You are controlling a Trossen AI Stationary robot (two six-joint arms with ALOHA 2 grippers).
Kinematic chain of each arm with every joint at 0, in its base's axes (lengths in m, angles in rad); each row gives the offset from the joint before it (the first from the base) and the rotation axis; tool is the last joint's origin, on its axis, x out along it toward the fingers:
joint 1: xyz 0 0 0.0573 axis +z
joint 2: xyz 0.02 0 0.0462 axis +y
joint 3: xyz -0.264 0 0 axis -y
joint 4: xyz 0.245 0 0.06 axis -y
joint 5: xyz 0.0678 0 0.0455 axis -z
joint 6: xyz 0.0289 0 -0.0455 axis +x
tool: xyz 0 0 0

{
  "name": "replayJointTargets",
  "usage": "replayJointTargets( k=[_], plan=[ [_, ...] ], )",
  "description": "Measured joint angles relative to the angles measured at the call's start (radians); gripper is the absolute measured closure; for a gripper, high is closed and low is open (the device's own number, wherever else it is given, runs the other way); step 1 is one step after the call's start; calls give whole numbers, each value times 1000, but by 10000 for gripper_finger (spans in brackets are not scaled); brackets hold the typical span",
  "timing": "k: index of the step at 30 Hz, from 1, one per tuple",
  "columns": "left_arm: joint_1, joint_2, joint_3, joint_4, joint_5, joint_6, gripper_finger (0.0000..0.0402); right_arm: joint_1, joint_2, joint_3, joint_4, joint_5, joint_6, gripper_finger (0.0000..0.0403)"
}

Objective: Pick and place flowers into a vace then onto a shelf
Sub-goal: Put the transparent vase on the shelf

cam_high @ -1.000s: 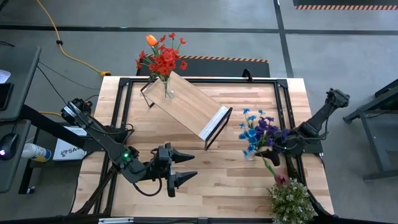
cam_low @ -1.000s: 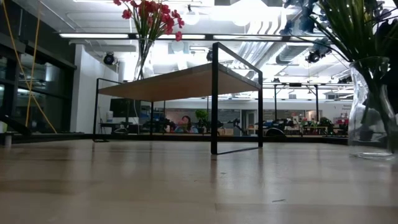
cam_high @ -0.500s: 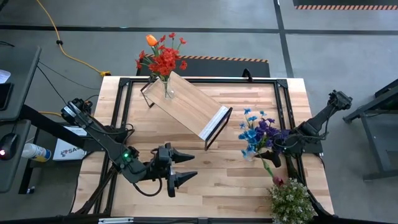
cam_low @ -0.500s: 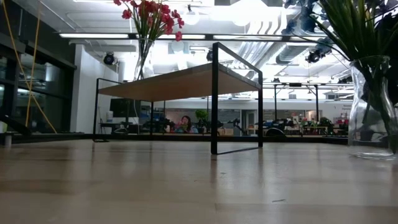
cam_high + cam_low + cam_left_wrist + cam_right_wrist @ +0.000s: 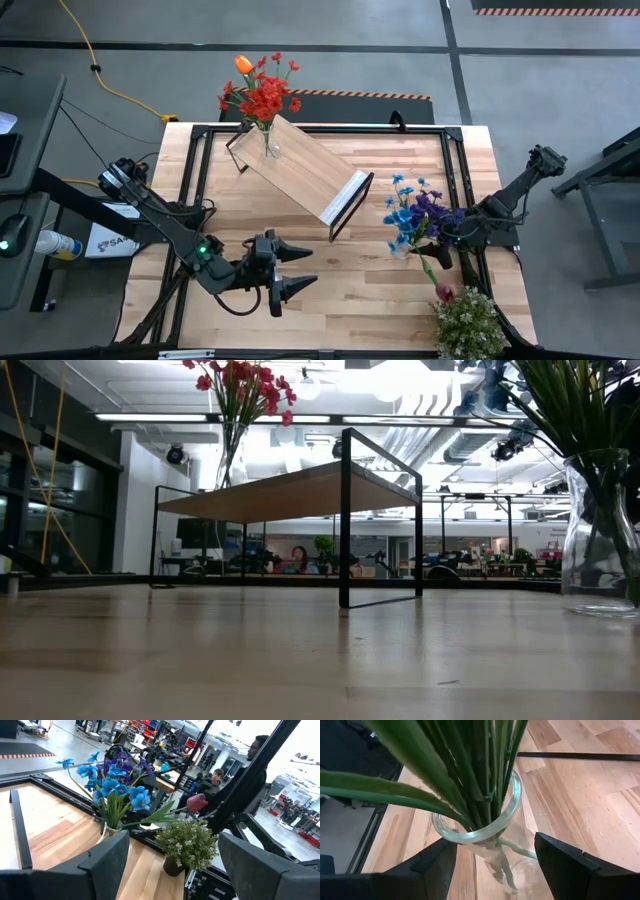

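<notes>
The shelf [image 5: 300, 170] stands on its black legs, slanted across the table's middle. A glass vase [image 5: 268, 143] with red sprays [image 5: 262, 98] and an orange tulip [image 5: 243, 65] stands on its far left end. At the right, a second glass vase [image 5: 598, 530] holds blue [image 5: 405, 215] and purple blooms [image 5: 432, 205] and a dark pink tulip [image 5: 447, 291] that leans toward the near edge. My right gripper [image 5: 440, 232] is at this vase. My left gripper [image 5: 308, 265] hovers open near the front, pointing level toward it. My right gripper has the glass vase's neck [image 5: 470, 842], just under the rim, between its two fingers [image 5: 437, 865], one on each side. It comes from the table's right side, slanting down. The vase is tilted a little, its base at table level in the low view.
A bushy green plant [image 5: 465, 325] with tiny whitish blossoms stands at the near right corner, close to the pink tulip. A black frame [image 5: 200, 150] runs round the tabletop. People [image 5: 217, 775] sit in the room beyond the table.
My right gripper has rolled a little at the glass vase. The vase has tipped slightly and shifted a little across the low view; the pink tulip has swung a bit toward the near edge.
</notes>
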Motion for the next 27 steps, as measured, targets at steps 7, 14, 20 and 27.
replayJointTargets(
  k=[7,14,20,27],
  plan=[
    [0,0,0,-4,0,0,64,0,0,0,51,7,5,146],
    [0,0,0,-5,-1,0,64,0,0,0,72,17,1,146],
    [0,0,0,-6,-1,0,64,0,0,0,69,7,-59,146],
    [0,0,0,-6,-2,0,64,0,36,0,65,44,-85,148]
  ],
)
